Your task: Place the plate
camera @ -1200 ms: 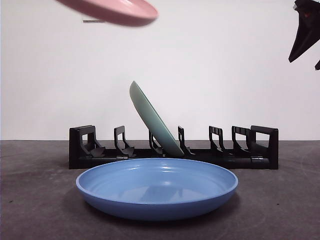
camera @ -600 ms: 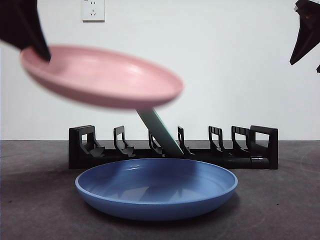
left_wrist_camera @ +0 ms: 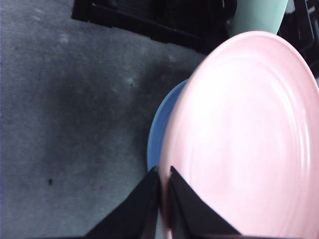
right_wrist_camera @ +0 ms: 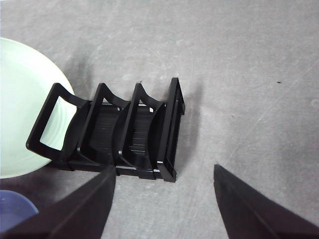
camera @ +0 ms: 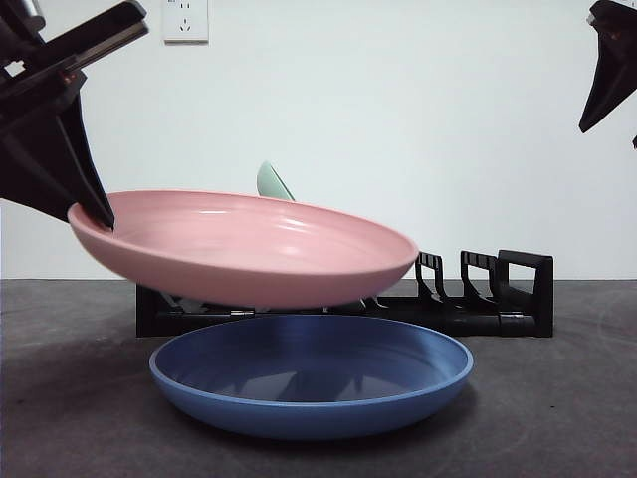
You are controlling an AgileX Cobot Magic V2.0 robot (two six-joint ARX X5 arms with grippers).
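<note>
The left gripper pinches the pink plate by its rim, nearly flat, face up, above the blue plate; the right gripper hangs spread.

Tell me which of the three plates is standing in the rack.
The green plate, leaning in the black rack. The pink plate is clamped in the left gripper; the blue plate lies flat on the table.

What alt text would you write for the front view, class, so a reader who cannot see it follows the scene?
The left claw grips a pink plate by its rim, holding it tilted just above a blue plate on the dark table. Behind them a black dish rack holds a leaning green plate, mostly hidden. The right claw waits at the top corner.
</note>
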